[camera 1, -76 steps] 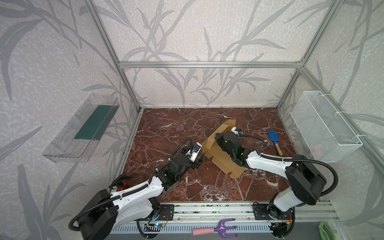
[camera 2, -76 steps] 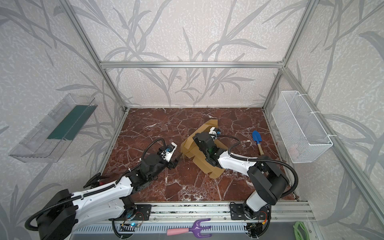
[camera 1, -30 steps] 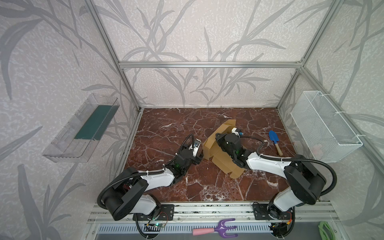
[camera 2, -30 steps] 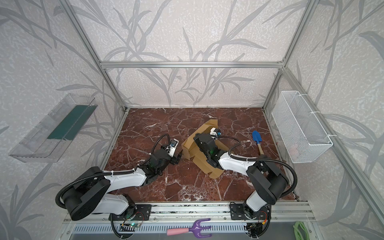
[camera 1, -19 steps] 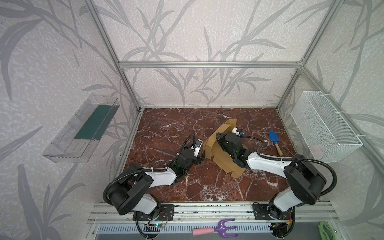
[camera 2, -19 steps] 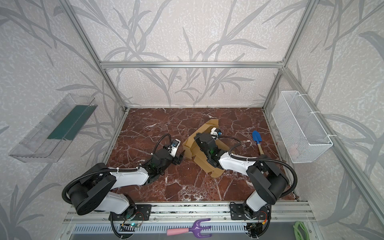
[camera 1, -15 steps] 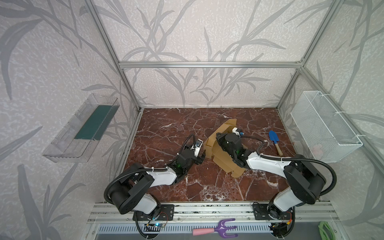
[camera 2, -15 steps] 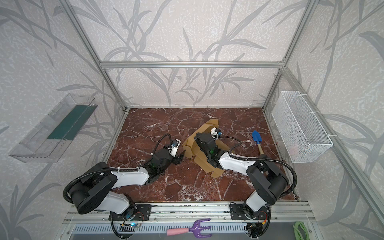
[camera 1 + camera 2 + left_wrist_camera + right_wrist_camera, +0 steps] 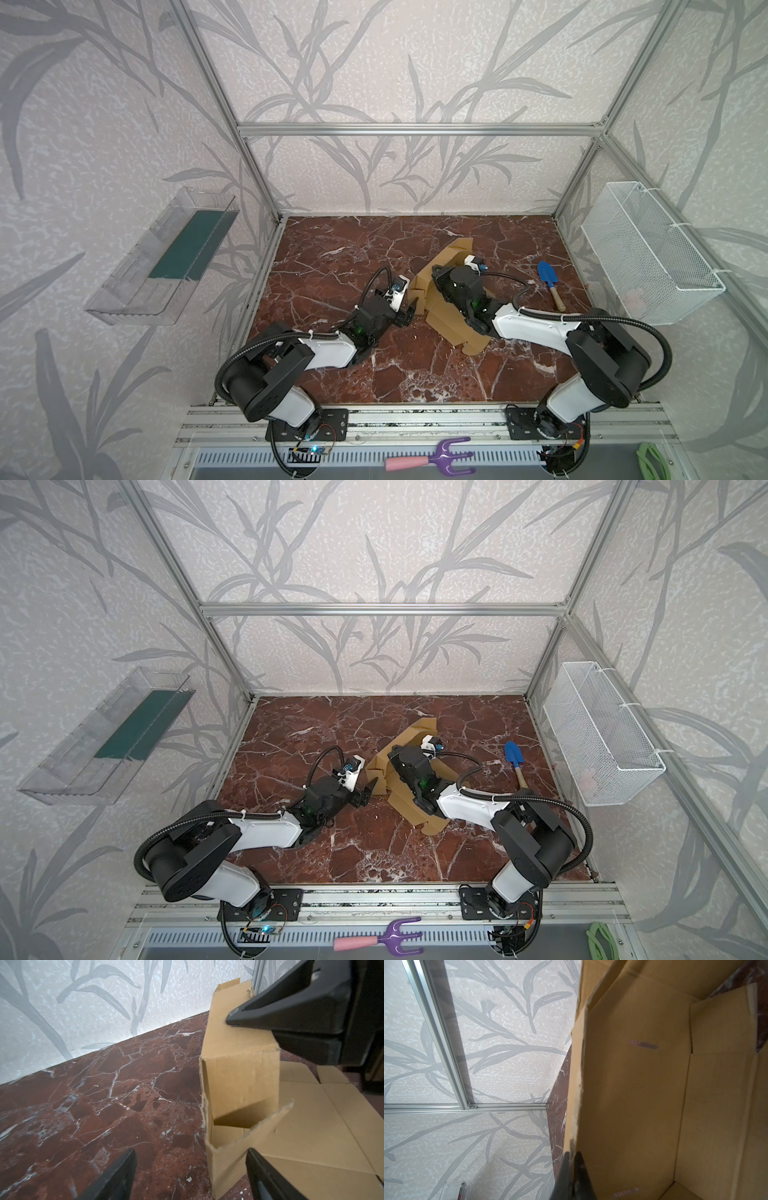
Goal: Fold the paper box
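Where the right gripper (image 9: 572, 1157) pinches, the paper box (image 9: 633, 1095) is plain.

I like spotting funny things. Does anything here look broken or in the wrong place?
Yes. The paper box sits crooked and only half folded, and its cut edges look ragged in the left wrist view. The purple garden fork lies off the marble tabletop, down by the front rail, far from the blue trowel.

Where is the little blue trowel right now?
In both top views the blue trowel lies at the right, between the paper box and the white wire basket.
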